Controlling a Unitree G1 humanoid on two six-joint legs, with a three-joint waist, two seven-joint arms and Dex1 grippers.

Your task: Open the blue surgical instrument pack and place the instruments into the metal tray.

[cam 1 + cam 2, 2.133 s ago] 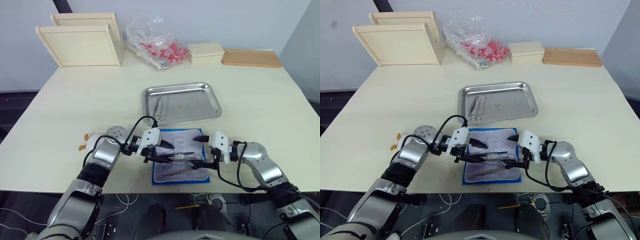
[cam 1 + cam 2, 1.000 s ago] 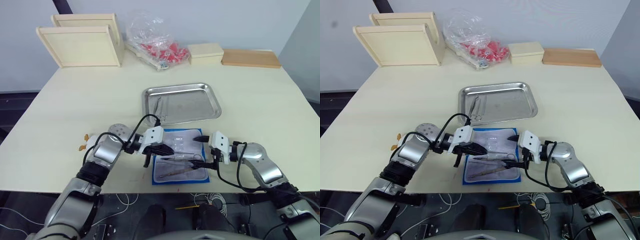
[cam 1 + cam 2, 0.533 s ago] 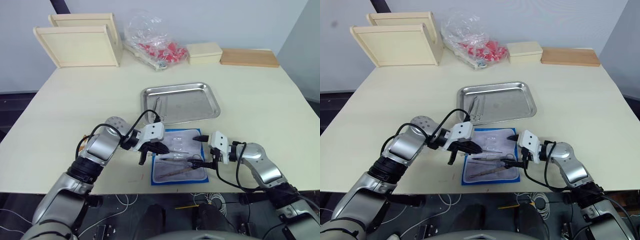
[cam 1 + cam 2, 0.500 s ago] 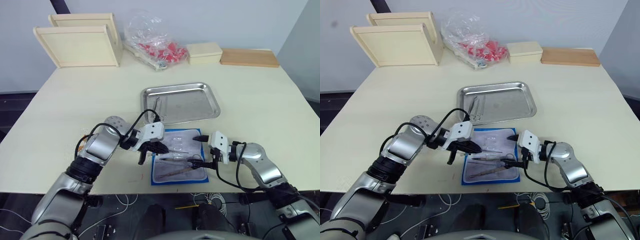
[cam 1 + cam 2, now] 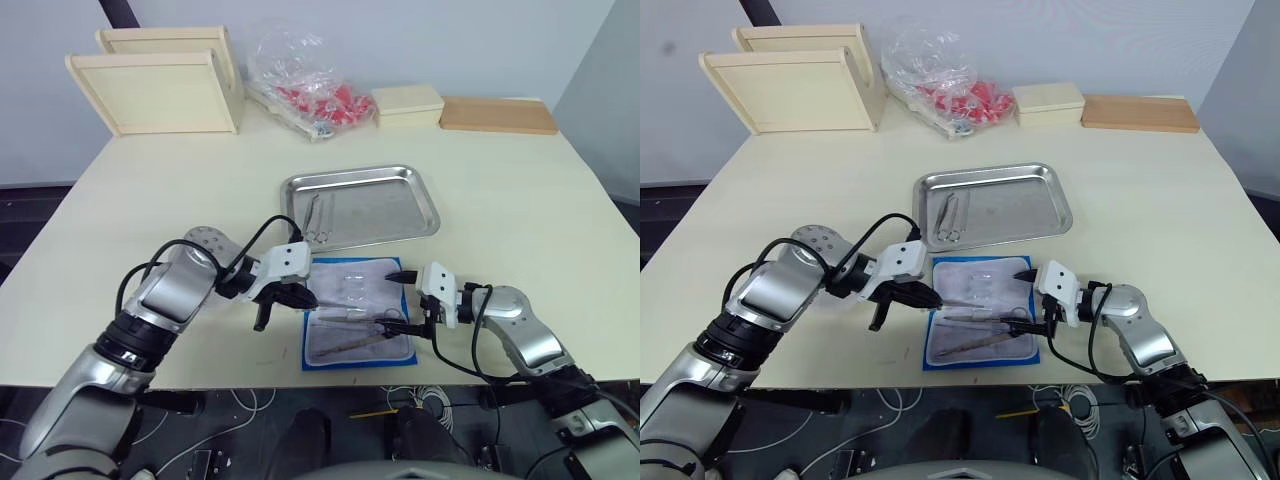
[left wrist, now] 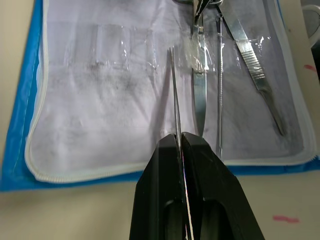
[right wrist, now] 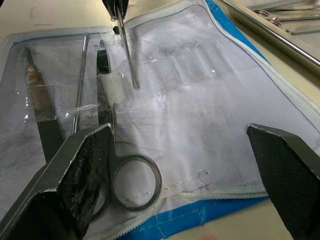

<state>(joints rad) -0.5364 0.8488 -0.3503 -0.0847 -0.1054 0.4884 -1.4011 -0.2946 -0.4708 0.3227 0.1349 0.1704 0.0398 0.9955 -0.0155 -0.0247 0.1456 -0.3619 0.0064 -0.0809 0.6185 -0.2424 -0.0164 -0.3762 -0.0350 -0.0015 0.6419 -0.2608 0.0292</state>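
Observation:
The blue surgical instrument pack [image 5: 358, 312] lies open near the table's front edge, pale lining up. My left gripper [image 6: 179, 137] sits at the pack's left edge, shut on a slim straight instrument [image 6: 173, 90] whose tip points across the lining. Ring-handled scissors [image 7: 104, 105], a thin probe [image 7: 80, 85] and a flat blade tool [image 7: 40, 105] still lie on the lining. At the pack's right edge my right gripper [image 5: 392, 298] stands open and holds nothing. Beyond the pack is the metal tray [image 5: 400, 205], holding ring-handled instruments [image 5: 315, 215] at its left end.
Two pale wooden framed trays [image 5: 155, 90] stand at the back left. A clear bag of red items [image 5: 305, 85], a pale box [image 5: 408, 103] and a wooden board [image 5: 497, 115] line the back edge. The pack lies close to the table's front edge.
My left gripper has drawn back to the left, off the pack, taking the slim instrument with it. The right gripper has stayed put and open.

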